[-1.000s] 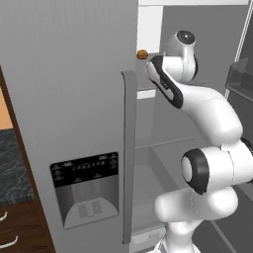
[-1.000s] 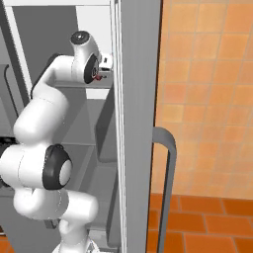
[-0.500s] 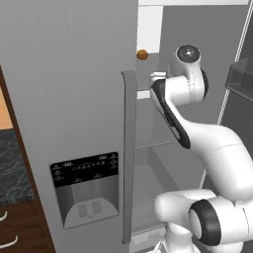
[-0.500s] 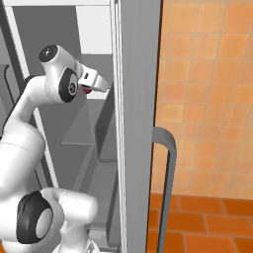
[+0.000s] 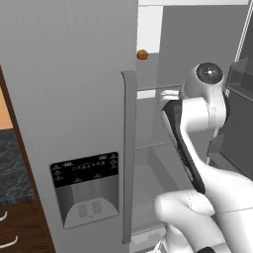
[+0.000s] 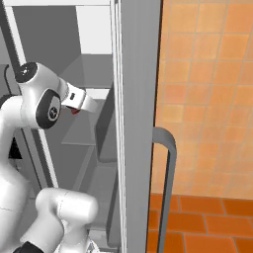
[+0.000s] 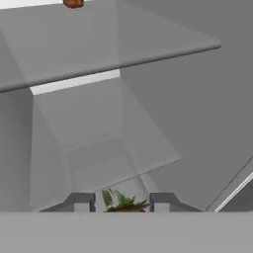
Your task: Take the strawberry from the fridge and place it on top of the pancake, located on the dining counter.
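Drawing the white arm back out of the open fridge (image 5: 74, 99), at the level of the upper shelves. Pinching the strawberry (image 7: 124, 204) between the two fingertips of the gripper (image 7: 121, 202), green leaves poking up between the dark tips in the hand view. Showing as a small red spot (image 6: 74, 110) just under the hand in the right base view, held in the air above a grey shelf (image 6: 84, 133), not resting on it. Sitting apart on a higher shelf, near the edge of the closed door, a small orange-brown round item (image 5: 142, 54), also peeking in at the top edge of the hand view (image 7: 73, 3). Facing the camera on the closed left door, a black-edged dispenser panel (image 5: 85, 185) beside the long vertical handle (image 5: 129, 153). Standing to the right of the fridge, an orange tiled wall (image 6: 207, 89).
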